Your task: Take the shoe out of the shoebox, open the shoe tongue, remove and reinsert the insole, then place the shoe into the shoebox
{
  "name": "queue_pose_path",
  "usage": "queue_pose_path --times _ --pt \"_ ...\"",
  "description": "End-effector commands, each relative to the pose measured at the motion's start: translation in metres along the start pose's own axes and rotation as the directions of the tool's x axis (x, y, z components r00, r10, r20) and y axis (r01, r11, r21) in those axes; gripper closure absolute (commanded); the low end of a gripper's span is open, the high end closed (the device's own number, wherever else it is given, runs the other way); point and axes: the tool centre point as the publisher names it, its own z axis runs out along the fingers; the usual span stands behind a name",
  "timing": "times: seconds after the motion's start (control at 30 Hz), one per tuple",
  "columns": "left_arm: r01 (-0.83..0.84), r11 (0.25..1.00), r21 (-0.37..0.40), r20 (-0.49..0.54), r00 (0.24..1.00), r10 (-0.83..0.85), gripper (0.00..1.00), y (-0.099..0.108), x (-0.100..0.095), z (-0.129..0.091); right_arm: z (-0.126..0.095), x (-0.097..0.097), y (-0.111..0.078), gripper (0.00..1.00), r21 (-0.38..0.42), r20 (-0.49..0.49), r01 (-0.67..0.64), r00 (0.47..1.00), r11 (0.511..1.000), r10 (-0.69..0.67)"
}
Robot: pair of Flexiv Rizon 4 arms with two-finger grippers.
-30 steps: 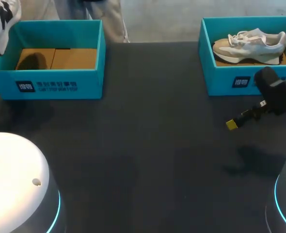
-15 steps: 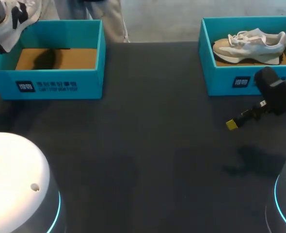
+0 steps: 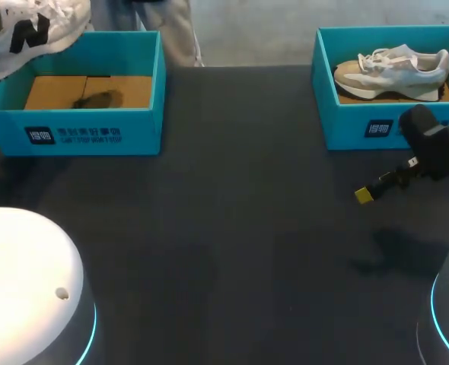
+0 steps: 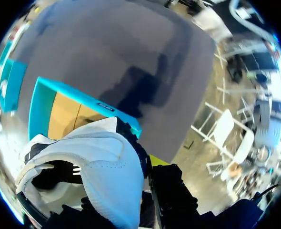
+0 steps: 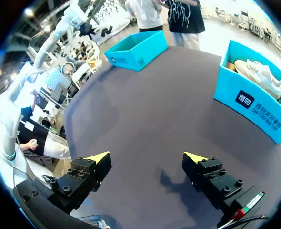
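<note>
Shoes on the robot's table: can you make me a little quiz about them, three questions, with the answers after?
1. True or false: a shoe lies inside the left shoebox.
2. Pick one. The right gripper is: A) shut on a shoe, B) open above the bare table, C) down inside a box.
3. Fill the gap: the beige-and-white shoe lies in the ____ shoebox.

Key
1. False. Only its brown floor shows inside; the left gripper holds the white shoe in the air by it.
2. B.
3. Right, meaning the right shoebox.
</note>
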Motion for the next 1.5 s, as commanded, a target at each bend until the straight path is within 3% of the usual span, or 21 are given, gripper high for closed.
queue_pose_path --times 0.03,0.67,0.77,0.93,1.23,1.5 --pt "-0.332 0.943 -0.023 -0.015 0.943 0.331 1.00 0.000 0.002 -0.002 0.000 0.000 0.000 0.00 0.000 0.001 0.000 1.000 1.000 0.000" --pt "-0.332 0.943 -0.023 -0.015 0.943 0.331 1.00 0.000 0.002 -0.002 0.000 0.000 0.000 0.00 0.000 0.001 0.000 1.000 1.000 0.000" --pt "-0.344 0.937 -0.059 0.014 0.938 0.346 1.00 0.003 0.001 0.000 0.000 0.000 0.000 0.00 0.000 0.001 0.000 1.000 1.000 0.000" --pt "-0.408 0.907 -0.105 -0.030 0.913 0.407 1.00 0.009 -0.002 0.004 0.000 0.000 0.000 0.00 0.000 0.001 0.000 1.000 1.000 0.000" --pt "-0.504 0.858 -0.101 -0.018 0.863 0.505 1.00 0.034 0.002 0.012 0.000 0.000 0.000 0.00 0.000 0.001 0.000 1.000 1.000 0.000" --pt "-0.530 0.844 -0.080 -0.014 0.848 0.530 1.00 0.056 -0.013 0.023 0.000 0.000 0.000 0.00 0.000 0.001 0.000 1.000 1.000 0.000"
